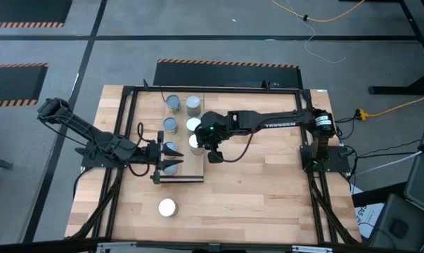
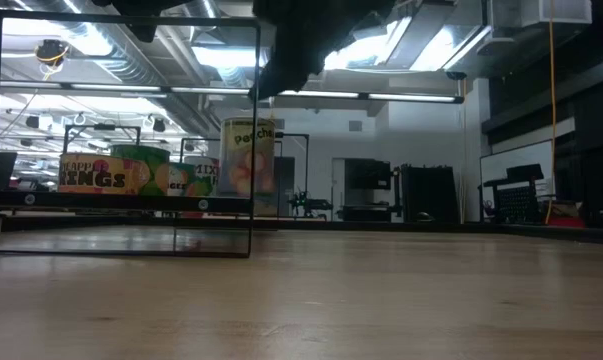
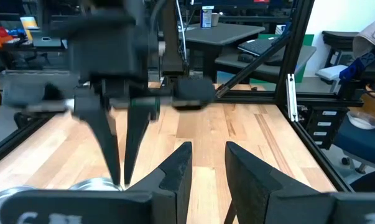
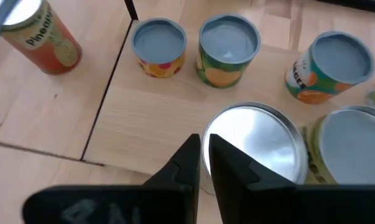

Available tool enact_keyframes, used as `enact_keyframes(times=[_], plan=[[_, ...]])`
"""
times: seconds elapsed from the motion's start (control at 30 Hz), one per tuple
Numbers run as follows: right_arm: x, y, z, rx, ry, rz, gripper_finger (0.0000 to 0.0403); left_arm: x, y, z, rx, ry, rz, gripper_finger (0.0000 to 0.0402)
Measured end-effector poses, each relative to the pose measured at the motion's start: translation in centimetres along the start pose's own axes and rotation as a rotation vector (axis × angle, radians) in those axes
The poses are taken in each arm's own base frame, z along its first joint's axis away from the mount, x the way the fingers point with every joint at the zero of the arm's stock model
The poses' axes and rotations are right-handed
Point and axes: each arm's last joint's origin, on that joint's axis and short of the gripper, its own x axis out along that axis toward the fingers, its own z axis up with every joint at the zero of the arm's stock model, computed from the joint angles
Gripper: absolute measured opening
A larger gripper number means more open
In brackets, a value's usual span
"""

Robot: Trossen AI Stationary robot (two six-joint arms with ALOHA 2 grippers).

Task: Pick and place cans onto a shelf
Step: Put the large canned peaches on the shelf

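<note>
My right pincer (image 4: 204, 163) hangs over the shelf (image 4: 150, 118), jaws nearly closed, empty, above a silver-topped can (image 4: 255, 146). My left pincer (image 3: 206, 171) waits alongside, partly open, empty.

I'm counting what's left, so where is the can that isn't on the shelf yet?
In the high view, the white-topped can stands alone on the tabletop near the front edge, just in front of the shelf and the left gripper.

Upright grey-topped cans (image 4: 228, 38) clustered on the light-wood shelf (image 4: 147, 124); one white-topped can (image 1: 167, 207) apart on tabletop.
</note>
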Motion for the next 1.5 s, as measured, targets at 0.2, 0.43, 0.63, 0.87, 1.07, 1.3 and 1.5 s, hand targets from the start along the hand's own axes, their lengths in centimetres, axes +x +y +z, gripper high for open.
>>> enact_keyframes(times=[0.2, 0.43, 0.63, 0.87, 1.07, 1.3, 1.5], plan=[[-2.7, 0.3, 0.2, -0.015, 0.016, 0.002, 0.0039, 0.0, 0.0, 0.0, 0.000, 0.000, 0.001, 0.0089], [-3.0, -0.4, -1.2, 0.000, 0.159, -0.123, 0.0039, 0.0, 0.0, 0.0, 0.000, 0.001, 0.000, 0.0089], [-1.2, -1.7, -3.9, 0.042, 0.219, -0.197, 0.0039, 0.0, 0.0, 0.0, 0.000, 0.001, 0.000, 0.0089], [0.6, -2.2, -5.8, 0.063, 0.147, -0.211, 0.0039, 0.0, 0.0, 0.0, 0.000, 0.000, 0.000, 0.0089], [1.5, -1.9, -6.4, 0.062, 0.067, -0.143, 0.0039, 0.0, 0.0, 0.0, 0.000, 0.000, 0.000, 0.0089], [1.7, -1.1, -5.6, 0.039, -0.012, -0.054, 0.0039, 0.0, 0.0, 0.0, 0.000, 0.000, 0.000, 0.0089], [1.7, -0.9, -4.7, 0.018, -0.089, -0.064, 0.0039, 0.0, 0.0, 0.0, 0.000, 0.000, 0.000, 0.0089]])
